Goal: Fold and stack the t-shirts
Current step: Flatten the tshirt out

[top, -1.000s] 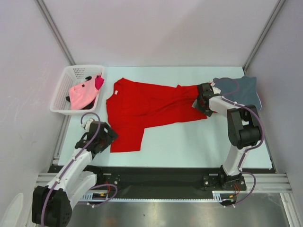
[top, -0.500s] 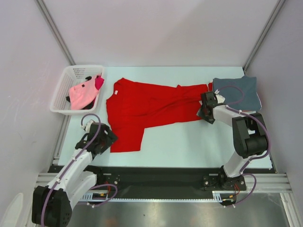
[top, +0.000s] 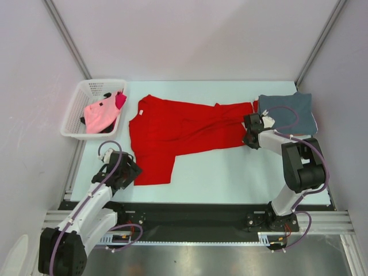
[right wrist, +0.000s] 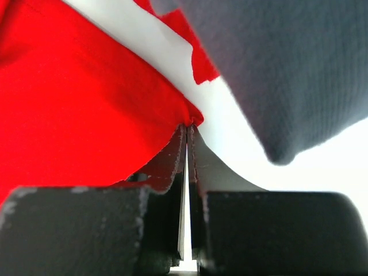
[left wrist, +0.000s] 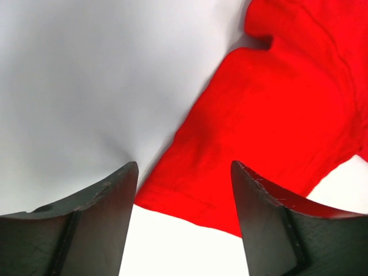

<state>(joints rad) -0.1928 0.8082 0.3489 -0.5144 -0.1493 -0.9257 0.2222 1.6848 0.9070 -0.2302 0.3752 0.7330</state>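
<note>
Our right end effector (right wrist: 188, 129) pinches a hem corner of the soft, floppy red t-shirt (top: 172, 129); our left end effector (left wrist: 184, 165) hangs open.

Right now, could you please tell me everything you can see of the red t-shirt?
The red t-shirt is plain bright red soft cloth, lying wrinkled and partly spread on the table, neck toward the left, one short sleeve pointing to the near edge. The right claw is shut on its right edge, next to the folded grey-blue shirt. The open left claw frames the sleeve's corner.
</note>
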